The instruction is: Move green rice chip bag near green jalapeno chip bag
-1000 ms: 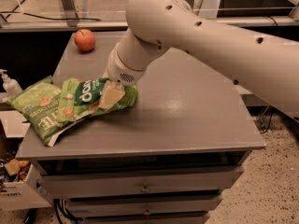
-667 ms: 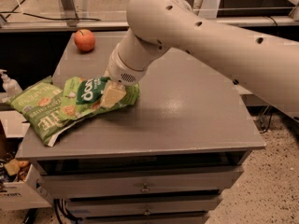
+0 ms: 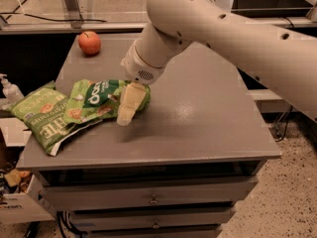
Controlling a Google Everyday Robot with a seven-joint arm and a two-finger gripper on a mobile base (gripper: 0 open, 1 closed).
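Note:
The green rice chip bag is bright green with a dark green oval and lies on the grey table's left side. Its left end overlaps the green jalapeno chip bag, a paler green bag with white block lettering that lies at the table's left edge. My gripper is open just above the right end of the rice chip bag, clear of it, with the big white arm reaching in from the upper right. The bag's right end partly shows behind the gripper.
A red apple sits at the table's far left corner. The grey table top stands on a drawer cabinet. A white pump bottle and a box stand off the table to the left.

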